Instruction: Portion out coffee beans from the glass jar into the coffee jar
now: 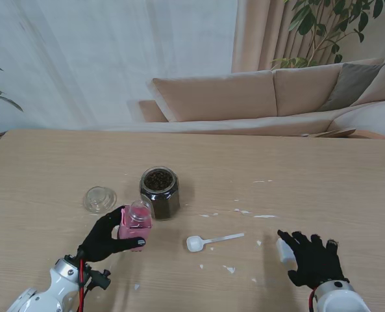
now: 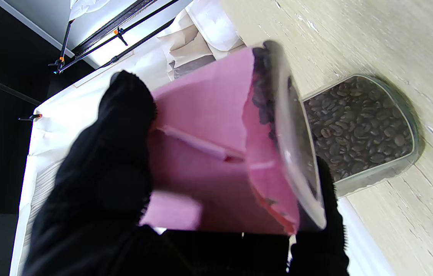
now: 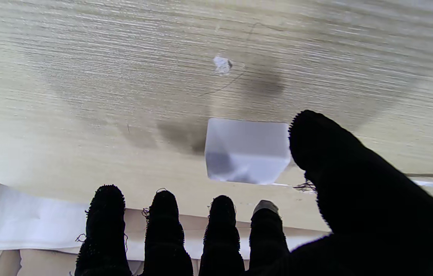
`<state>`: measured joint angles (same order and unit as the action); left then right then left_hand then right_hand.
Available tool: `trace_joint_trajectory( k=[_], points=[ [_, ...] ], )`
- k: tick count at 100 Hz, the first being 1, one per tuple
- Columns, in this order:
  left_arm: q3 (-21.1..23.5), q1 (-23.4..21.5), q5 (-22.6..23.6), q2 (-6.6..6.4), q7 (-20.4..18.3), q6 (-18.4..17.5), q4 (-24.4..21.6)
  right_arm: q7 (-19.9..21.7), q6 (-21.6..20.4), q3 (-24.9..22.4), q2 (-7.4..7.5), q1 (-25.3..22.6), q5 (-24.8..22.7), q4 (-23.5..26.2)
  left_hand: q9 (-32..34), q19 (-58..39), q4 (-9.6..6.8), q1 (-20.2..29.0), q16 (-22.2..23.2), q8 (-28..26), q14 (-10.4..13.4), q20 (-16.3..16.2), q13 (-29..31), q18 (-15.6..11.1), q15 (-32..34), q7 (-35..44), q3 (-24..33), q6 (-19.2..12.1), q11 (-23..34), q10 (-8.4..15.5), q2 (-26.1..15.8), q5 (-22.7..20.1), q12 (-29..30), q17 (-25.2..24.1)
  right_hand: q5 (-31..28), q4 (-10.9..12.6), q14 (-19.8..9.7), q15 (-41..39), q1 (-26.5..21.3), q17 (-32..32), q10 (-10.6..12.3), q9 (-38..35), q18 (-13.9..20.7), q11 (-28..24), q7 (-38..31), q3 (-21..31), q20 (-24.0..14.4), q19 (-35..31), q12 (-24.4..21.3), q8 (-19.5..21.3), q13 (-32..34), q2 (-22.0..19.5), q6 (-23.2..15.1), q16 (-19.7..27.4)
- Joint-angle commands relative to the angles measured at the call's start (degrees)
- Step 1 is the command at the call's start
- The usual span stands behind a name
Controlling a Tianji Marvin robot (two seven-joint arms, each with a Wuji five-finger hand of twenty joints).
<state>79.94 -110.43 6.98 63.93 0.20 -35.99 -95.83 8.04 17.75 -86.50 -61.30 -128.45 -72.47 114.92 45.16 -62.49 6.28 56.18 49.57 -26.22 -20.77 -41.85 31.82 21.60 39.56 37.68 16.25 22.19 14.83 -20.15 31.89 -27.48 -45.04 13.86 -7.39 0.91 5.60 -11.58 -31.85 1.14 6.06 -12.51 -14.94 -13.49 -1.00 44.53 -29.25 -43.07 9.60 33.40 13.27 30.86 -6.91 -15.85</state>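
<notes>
Gripping the coffee jar (image 1: pixel 137 221), left hand (image 1: pixel 108 235) fingers (image 2: pixel 120 126); right hand (image 1: pixel 312 259) spread, empty.

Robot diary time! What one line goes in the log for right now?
left hand: shut on pink coffee jar | right hand: open beside white block | glass jar: open, beans inside | spoon: untouched

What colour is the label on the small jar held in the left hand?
Pink, on the small clear coffee jar; clearest in the left wrist view.
</notes>
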Motion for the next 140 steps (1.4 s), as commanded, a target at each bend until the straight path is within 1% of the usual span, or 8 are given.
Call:
trace_joint_trajectory(
  k=[1,11,24,42,76,90,120,140],
  points=[
    [-0.2,-0.3,0.2,0.29,-0.8,-0.1,-0.3,-1.0,-0.1,0.4,0.01,0.6,0.4,-1.8,3.9,-0.2,-0.75,15.9,0.0,-3.4,1.2,-0.3,-0.6,-1.0,0.1,11.3,14.1,-11.8,6.1,7.2,-9.4,-4.1,-4.0,0.3,-0.5,-1.3,-0.8,0.3,0.9,-0.4,-0.5,1.8,0.1,2.0,3.3,1.2,-0.9,-0.7,-1.1,-1.7,-1.4,1.2,1.3,0.5],
    [-0.2,-0.3,0.4,0.3,-0.7,0.0,-0.3,-2.4,-0.7,0.5,0.03,1.4,0.8,-3.2,3.8,-0.2,-0.74,15.9,0.0,-3.4,1.1,-0.3,-0.6,-1.0,0.1,11.2,14.1,-11.8,6.0,7.2,-9.4,-4.1,-4.0,0.3,-0.5,-1.4,-1.2,-0.5,1.2,-1.7,-0.6,1.4,0.7,-0.2,2.2,1.9,-1.9,-2.2,0.1,-3.0,-0.4,1.5,1.8,0.2],
    [-0.2,-0.3,0.6,0.31,-0.6,0.0,-0.3,-2.7,-1.8,0.7,0.18,2.4,0.6,-4.5,3.9,-0.2,-0.73,15.9,0.0,-3.4,1.2,-0.3,-0.6,-1.1,0.2,11.2,14.1,-11.8,6.1,7.2,-9.4,-4.1,-4.0,0.3,0.4,-2.0,-1.4,-2.0,2.1,-2.9,-0.7,1.5,1.1,-6.7,-2.4,2.3,-3.7,-4.3,2.7,4.9,1.4,2.2,2.7,-0.6],
    [-0.3,-0.2,0.7,0.33,-0.5,-0.1,-0.2,-3.4,-2.4,1.3,0.33,4.2,0.3,-6.3,3.9,-0.3,-0.72,15.9,0.0,-3.4,1.2,-0.3,-0.6,-1.1,0.1,11.3,14.1,-11.8,6.1,7.2,-9.4,-4.1,-4.0,0.3,-1.1,-2.4,-1.4,-3.6,2.6,-3.7,-0.5,1.2,1.0,-13.1,-8.5,2.8,-4.5,-5.9,5.2,5.8,3.0,2.7,2.5,-1.4],
    [-0.3,-0.1,0.9,0.36,-0.3,0.0,-0.1,-7.0,-2.9,2.7,0.42,6.2,-0.2,-9.2,3.9,-0.3,-0.69,15.9,0.1,-3.4,1.2,-0.3,-0.5,-1.0,0.2,11.3,14.3,-11.8,6.1,7.2,-9.4,-4.1,-4.0,0.3,-13.6,-3.4,-0.5,-7.8,-0.3,-6.5,-0.4,-8.9,0.3,-17.8,-30.6,7.3,-5.1,-9.9,8.1,9.4,8.8,4.5,-2.1,-3.4],
    [-0.3,-0.1,0.9,0.34,-0.4,0.0,-0.1,-9.1,-3.4,2.6,0.28,6.3,0.5,-9.6,3.9,-0.3,-0.68,15.8,0.1,-3.4,1.2,-0.3,-0.6,-1.0,0.1,11.2,14.3,-11.8,6.1,7.1,-9.4,-4.1,-4.0,0.3,-18.7,-3.3,-0.4,-8.9,-1.6,-7.4,-0.7,-12.2,-0.1,-18.5,-34.5,8.2,-5.1,-10.7,8.5,9.9,11.1,3.0,-2.9,-3.7],
    [-0.5,0.1,1.3,0.28,-0.5,0.2,0.0,-11.7,-7.3,0.5,-0.41,4.1,2.7,-2.9,3.9,-0.3,-0.67,15.9,0.1,-3.4,1.1,-0.2,-0.5,-1.0,0.1,11.2,14.3,-11.8,6.1,7.1,-9.4,-4.2,-3.9,0.3,-22.0,-3.9,-0.5,-11.3,-3.8,-9.7,-1.4,-18.4,-0.5,-19.4,-37.4,8.2,-5.2,-13.7,9.6,6.9,16.3,1.7,-2.7,-4.9],
    [-0.8,-0.1,1.3,0.16,-0.9,0.3,-0.2,-11.2,-12.0,0.7,-0.62,4.8,5.3,3.5,3.9,-0.3,-0.67,15.9,0.1,-3.4,1.2,-0.2,-0.5,-1.0,0.1,11.2,14.3,-11.8,6.0,7.1,-9.4,-4.2,-3.9,0.4,-23.0,-5.3,-0.2,-21.8,-4.9,-14.2,-2.5,-21.5,0.5,-25.1,-39.9,8.2,-10.1,-22.3,15.3,2.7,20.5,2.5,-1.8,-11.5]
  ],
)
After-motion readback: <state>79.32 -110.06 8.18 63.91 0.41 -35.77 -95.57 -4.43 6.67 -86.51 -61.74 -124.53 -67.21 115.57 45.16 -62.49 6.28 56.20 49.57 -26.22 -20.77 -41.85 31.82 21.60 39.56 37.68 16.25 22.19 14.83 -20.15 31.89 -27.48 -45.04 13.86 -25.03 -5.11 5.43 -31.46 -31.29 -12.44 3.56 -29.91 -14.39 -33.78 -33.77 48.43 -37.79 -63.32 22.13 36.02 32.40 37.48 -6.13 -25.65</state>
